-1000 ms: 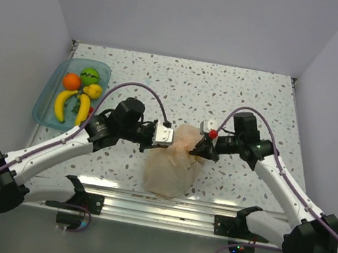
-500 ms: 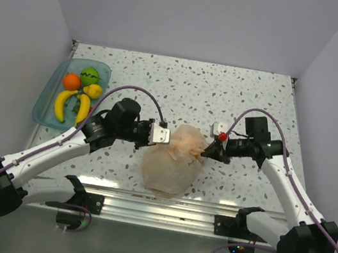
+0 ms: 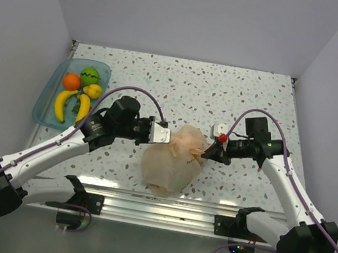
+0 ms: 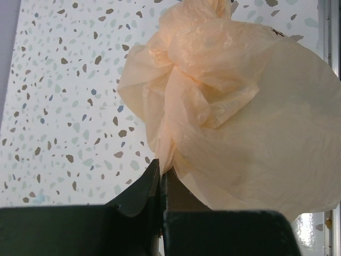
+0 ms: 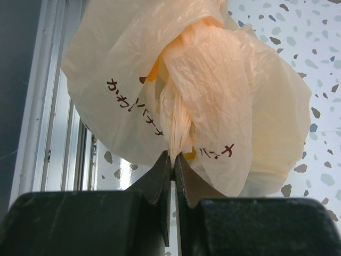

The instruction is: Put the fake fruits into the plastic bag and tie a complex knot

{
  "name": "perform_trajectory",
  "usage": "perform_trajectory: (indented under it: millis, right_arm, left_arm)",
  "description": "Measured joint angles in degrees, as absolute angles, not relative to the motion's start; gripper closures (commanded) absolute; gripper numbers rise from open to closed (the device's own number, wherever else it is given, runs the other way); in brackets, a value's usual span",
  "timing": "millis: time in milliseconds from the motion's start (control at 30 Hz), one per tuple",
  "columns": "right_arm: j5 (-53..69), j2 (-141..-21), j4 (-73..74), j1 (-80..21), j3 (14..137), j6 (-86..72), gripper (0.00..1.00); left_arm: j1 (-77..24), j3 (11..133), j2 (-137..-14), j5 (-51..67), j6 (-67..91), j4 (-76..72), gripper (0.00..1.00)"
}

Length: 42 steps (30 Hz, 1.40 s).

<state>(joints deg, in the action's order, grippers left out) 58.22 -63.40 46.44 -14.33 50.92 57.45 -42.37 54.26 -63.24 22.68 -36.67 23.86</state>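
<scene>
The peach-orange plastic bag (image 3: 173,161) sits bulging near the table's front edge, its handles bunched at its neck (image 3: 187,144). My left gripper (image 3: 166,136) is shut on a twisted handle tail at the bag's left (image 4: 162,154). My right gripper (image 3: 206,152) is shut on the other handle tail at the bag's right (image 5: 177,140). The bag (image 5: 133,80) shows dark print in the right wrist view. Fake fruits lie in the blue tray: an orange (image 3: 71,81), a green ball (image 3: 89,75), bananas (image 3: 61,105) and a small yellow piece (image 3: 93,91).
The clear blue tray (image 3: 46,102) stands at the far left of the table. A metal rail (image 3: 162,203) runs along the front edge, just below the bag. Grey walls close in the table on three sides.
The right gripper has drawn back to the right and the left a little left, pulling the handle tails apart. The bag is in much the same place.
</scene>
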Motion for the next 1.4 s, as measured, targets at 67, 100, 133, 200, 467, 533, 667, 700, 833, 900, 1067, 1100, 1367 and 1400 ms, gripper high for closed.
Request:
perform_trajectory:
  millis: [67,100,133,200,467,533,667,700,833,900,1067,1100,1367,1400]
  right_arm:
    - [58.26,-63.4,46.92,-14.17,50.92,58.0,1.0]
    - [58.3,-63.4,47.2,-14.04,50.98,58.24,1.0]
    - [58.5,-63.4,47.55,-13.85,51.2,58.59,1.0]
    - [58.81,-63.4,48.1,-13.28,51.64,59.05,1.0]
    - [59.75,-63.72,50.98,-11.81,52.73,60.97,1.0]
    - [59.77,-63.9,50.98,-11.75,52.73,60.69,1.0]
    - [58.5,-63.9,51.57,-11.05,52.69,59.99,1.0]
    - [58.22,-63.9,51.62,-10.96,52.66,59.86,1.0]
    - [57.91,-64.07,51.66,-11.22,52.47,59.46,1.0]
    - [57.87,-64.25,51.68,-11.31,52.34,59.4,1.0]
    - [57.49,-64.55,51.68,-11.57,52.34,59.4,1.0]
    - [57.49,-64.55,51.68,-11.57,52.34,59.4,1.0]
    - [57.45,-64.55,51.94,-11.62,52.34,59.4,1.0]
    - [57.45,-64.55,51.96,-11.62,52.34,59.4,1.0]
  left_arm:
    - [-42.41,54.22,-62.39,21.74,-37.87,23.83,1.0]
    - [-42.44,54.13,-61.8,21.3,-38.54,23.81,1.0]
    - [-42.46,53.98,-61.14,20.97,-38.98,23.75,1.0]
    - [-42.5,53.34,-59.83,20.58,-39.99,23.77,1.0]
    - [-42.52,52.56,-58.78,21.28,-40.12,24.1,0.93]
    - [-42.52,52.66,-58.78,21.65,-39.99,24.1,0.77]
    - [-41.69,54.19,-58.37,20.64,-39.59,24.49,0.61]
    - [-41.47,54.63,-58.08,20.49,-39.27,24.49,0.57]
    - [-39.31,56.16,-56.93,21.58,-38.09,24.71,0.47]
    - [-37.78,56.58,-56.64,22.65,-37.91,25.08,0.43]
    - [-36.71,56.8,-58.37,24.86,-39.16,28.14,0.37]
    - [-36.71,56.8,-59.02,25.34,-39.81,28.67,0.37]
    - [-36.71,56.9,-63.07,27.77,-43.94,29.21,0.37]
    - [-36.71,56.93,-63.61,27.99,-44.21,29.04,0.37]
